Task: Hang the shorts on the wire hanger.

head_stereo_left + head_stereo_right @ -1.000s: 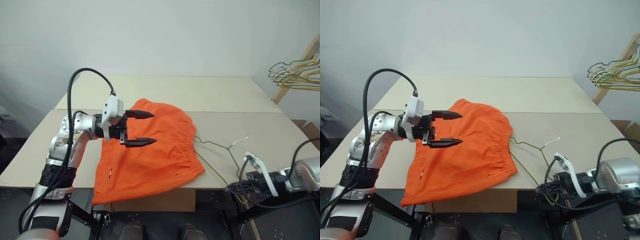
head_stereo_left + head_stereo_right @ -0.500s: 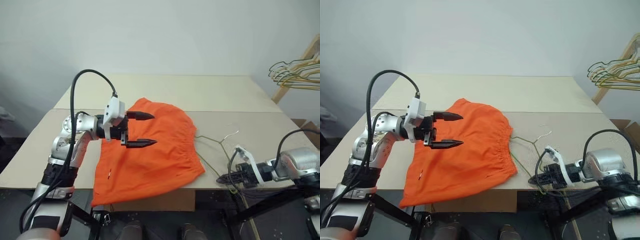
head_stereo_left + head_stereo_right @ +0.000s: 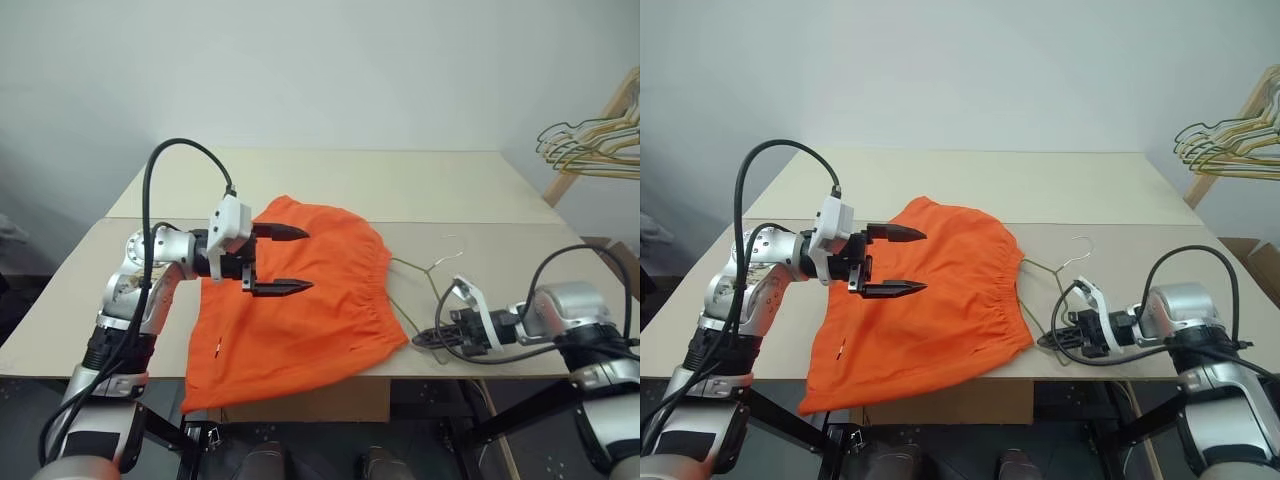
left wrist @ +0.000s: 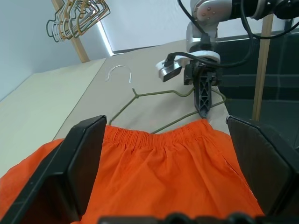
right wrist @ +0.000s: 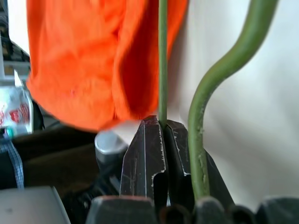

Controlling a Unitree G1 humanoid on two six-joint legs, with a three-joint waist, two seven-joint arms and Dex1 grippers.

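Shorts [image 3: 300,310] lie on the surface [image 3: 420,185] left of centre, near edge draped over the front rim. Wire hanger [image 3: 425,270] lies just right of the waistband, hook pointing away toward the back. Left gripper [image 3: 282,258] hangs over the shorts' left part. Right gripper [image 3: 425,340] sits at the front rim, at the hanger's near wire. Bunched hangers [image 3: 590,145] hang far right, behind the surface.

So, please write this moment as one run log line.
left claw: open over shorts | right claw: shut on wire hanger | shorts: flat on table, not hung
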